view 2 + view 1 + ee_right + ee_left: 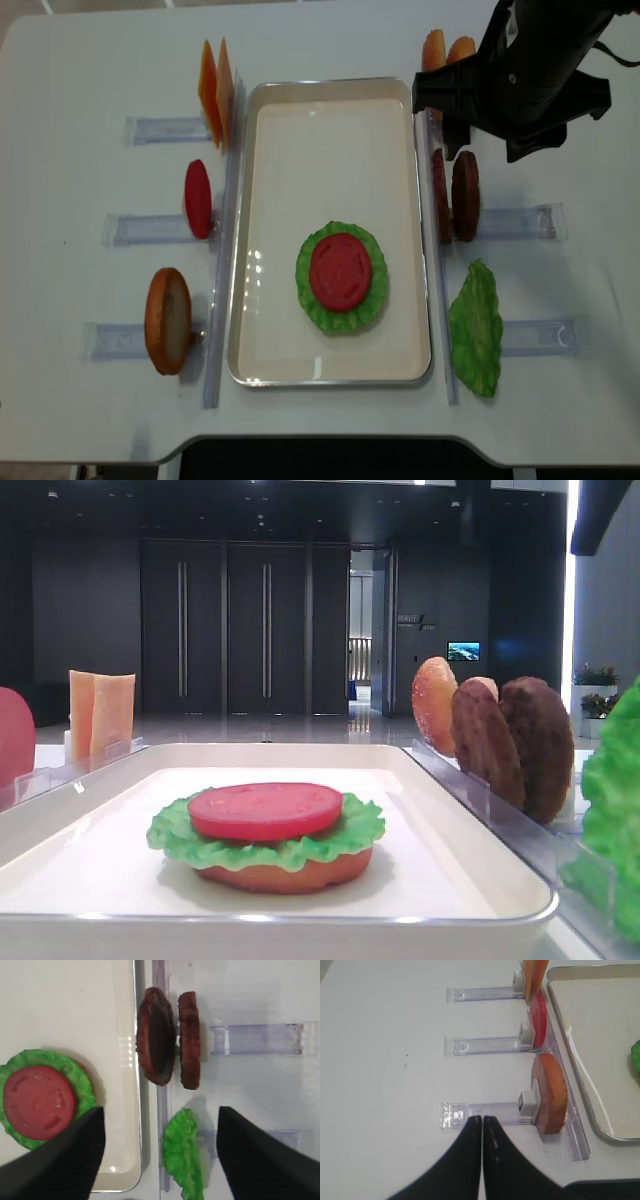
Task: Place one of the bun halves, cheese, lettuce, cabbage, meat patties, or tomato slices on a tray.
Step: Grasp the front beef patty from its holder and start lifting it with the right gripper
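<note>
Realsense view, taking the white tray (pixel 330 110) as the landmark and working from the near edge back: toward the tray's near half lies a stack, with a tomato slice (pixel 341 271) on a lettuce leaf (pixel 371 305); the low exterior view shows an orange bun half (pixel 285 876) under them. Just off the tray's near left corner, another bun half (pixel 167 320) stands on edge in a clear rack (pixel 115 340). Just off the near right corner, a second lettuce leaf (pixel 475 328) leans in its rack. Farther back on the left a second tomato slice (pixel 198 198) stands upright, and level with it on the right 2 meat patties (pixel 455 195) stand side by side, close to the tray's rim. At the far left corner are 2 cheese slices (pixel 216 92); at the far right, 2 more bun halves (pixel 447 50), partly hidden by the right arm.

The right gripper (pixel 160 1152) hangs above the patties and the right lettuce with its fingers spread wide, holding nothing. The left gripper (pixel 482 1122) has its fingers pressed together, empty, outside the realsense view.
</note>
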